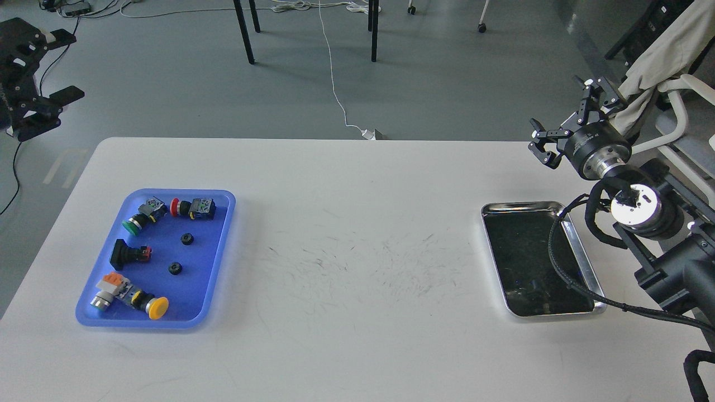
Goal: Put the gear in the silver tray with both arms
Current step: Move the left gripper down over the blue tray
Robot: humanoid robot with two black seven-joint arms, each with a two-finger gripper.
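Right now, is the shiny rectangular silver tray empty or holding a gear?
Empty: the silver tray shows only its dark reflective bottom, crossed by the arm's cable.

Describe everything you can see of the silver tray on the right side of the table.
The silver tray is a shiny metal rectangle with rounded corners, a raised polished rim and a dark, reflective bottom. It lies flat on the white table, near the right edge, long side running away from the viewer. Nothing can be made out inside it apart from dim reflections. A black sleeved cable from the right arm crosses in front of its right side; whether it touches the rim cannot be told.
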